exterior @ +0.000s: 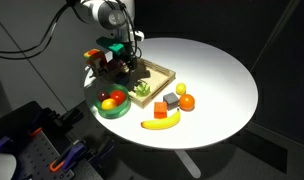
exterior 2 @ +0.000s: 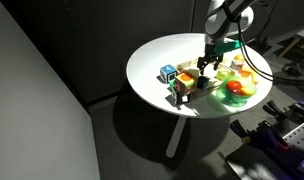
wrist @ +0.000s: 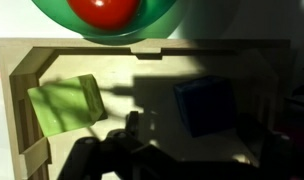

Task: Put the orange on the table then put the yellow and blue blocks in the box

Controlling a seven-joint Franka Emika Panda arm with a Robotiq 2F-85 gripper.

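The box (wrist: 92, 48) holds a yellow-green block (wrist: 64, 108) near its left wall and the blue block (wrist: 204, 105) toward the right, with bare floor between them. The pincer (exterior: 121, 69) hangs over the box, and it is spread. Leftward, the orange (exterior: 187, 101) sits on open worktop (exterior: 222, 70).

No text, label, brand, number or sign can be read in any of the views (the things in and around the box (wrist: 20, 80) are too small, too blurred or too dark to show any print).
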